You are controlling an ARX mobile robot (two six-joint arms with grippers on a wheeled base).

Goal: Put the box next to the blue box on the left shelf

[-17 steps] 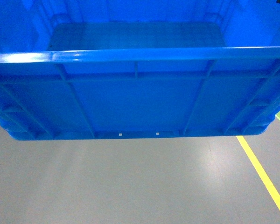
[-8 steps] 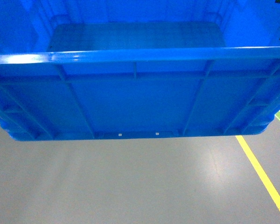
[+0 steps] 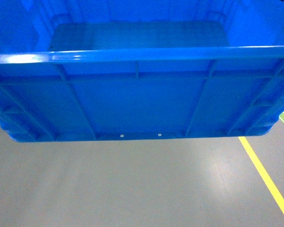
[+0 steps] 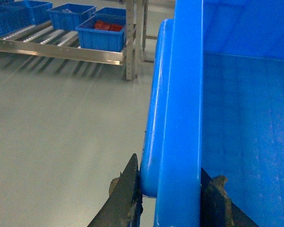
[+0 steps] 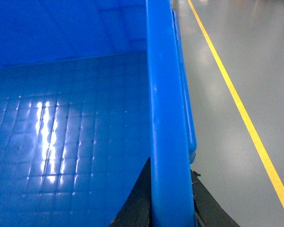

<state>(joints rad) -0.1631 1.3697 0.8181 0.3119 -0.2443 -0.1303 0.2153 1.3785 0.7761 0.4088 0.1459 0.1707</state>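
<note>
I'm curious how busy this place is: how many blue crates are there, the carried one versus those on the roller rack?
carried crate, clamped between left fingers and right fingers: 1
crates on rack, sitting on the roller rack: 5 in view, one holding red items
Total: 6 blue crates

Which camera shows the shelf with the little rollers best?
The left wrist view. It is the only one showing the left shelf, with its roller tracks and small blue crates, beyond the box. The head and right wrist views show only the box and floor.
</note>
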